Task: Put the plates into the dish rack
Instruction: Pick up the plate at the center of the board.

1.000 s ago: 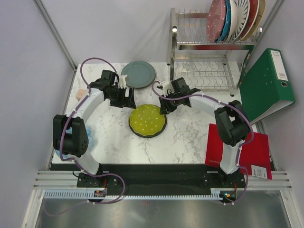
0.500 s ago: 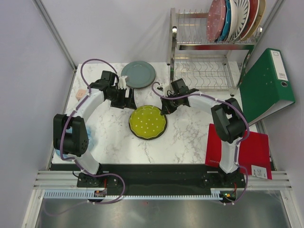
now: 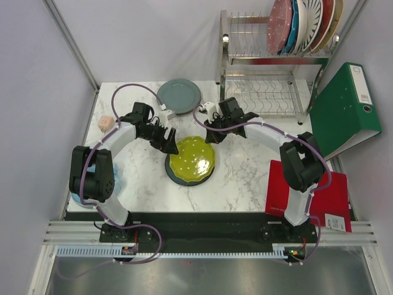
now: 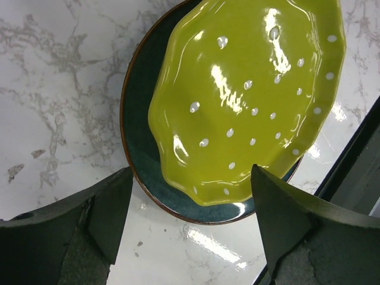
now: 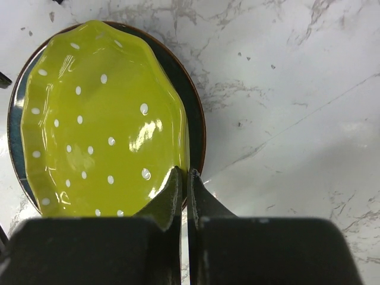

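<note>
Right claw [image 5: 184, 178] is clamped on lime plate [image 5: 101, 119] rim. Shallow grip may slip, dropping it onto teal plate [image 5: 193, 113]. Left claw [image 4: 191, 178] stands apart.

Green binder [image 3: 344, 107] leaning at right, red folder [image 3: 332, 195] front right, small pink cube [image 3: 105, 123] at left, white marble tabletop [image 3: 242, 178]

Left tool [image 4: 190, 178] wide apart; right tool [image 5: 184, 175] in tight pinch.
</note>
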{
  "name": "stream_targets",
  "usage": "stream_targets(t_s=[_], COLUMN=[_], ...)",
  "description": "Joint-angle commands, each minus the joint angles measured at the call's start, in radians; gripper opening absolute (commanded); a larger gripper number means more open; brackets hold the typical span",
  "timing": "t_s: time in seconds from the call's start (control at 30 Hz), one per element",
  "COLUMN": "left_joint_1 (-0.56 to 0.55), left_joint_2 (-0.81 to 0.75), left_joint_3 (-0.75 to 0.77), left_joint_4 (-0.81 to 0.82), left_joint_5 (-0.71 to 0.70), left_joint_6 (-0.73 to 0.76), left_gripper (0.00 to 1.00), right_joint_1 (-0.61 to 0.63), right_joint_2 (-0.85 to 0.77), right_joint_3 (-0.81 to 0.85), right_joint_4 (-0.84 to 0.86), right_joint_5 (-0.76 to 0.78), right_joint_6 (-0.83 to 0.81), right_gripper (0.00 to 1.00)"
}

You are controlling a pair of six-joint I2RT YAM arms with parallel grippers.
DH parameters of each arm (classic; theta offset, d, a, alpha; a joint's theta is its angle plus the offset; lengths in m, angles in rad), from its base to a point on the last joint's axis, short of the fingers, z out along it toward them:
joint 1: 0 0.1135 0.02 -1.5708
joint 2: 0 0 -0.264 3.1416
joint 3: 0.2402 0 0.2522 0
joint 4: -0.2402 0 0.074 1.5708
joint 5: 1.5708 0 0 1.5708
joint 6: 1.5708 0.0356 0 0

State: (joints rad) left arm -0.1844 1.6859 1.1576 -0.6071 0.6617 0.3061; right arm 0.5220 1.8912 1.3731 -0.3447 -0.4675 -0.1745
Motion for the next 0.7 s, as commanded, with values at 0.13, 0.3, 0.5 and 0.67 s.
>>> stream_targets(t_s=[0.13,0.3,0.5,0.67], left_joint_1=[0.002,-0.004,-0.003,0.000], left_joint_2=[0.061,0.153,0.199,0.170], left_joint_3=[0.063,0.105,0.174,0.171], left_joint_4=[0.024,0.021,-0.085,-0.132], left_joint_5=[0.203,0.245,0.346,0.377], left_joint_6=[0.131,0.168,0.284,0.346], left_gripper=[0.84,0.80,0.31,0.10], right_joint_1=[0.052,0.075,0.079,0.047], right_joint_2=[-0.106,-0.135,-0.141,-0.081], right_joint_3=[0.057,0.041,0.023,0.057], right_joint_4=[0.056,0.056,0.055,-0.086], right_joint_5=[-0.026,-0.042,-0.028,-0.172], right_joint_6=[-0.066,-0.080,-0.074,-0.048], right_gripper=[0.00,0.00,0.00,0.45])
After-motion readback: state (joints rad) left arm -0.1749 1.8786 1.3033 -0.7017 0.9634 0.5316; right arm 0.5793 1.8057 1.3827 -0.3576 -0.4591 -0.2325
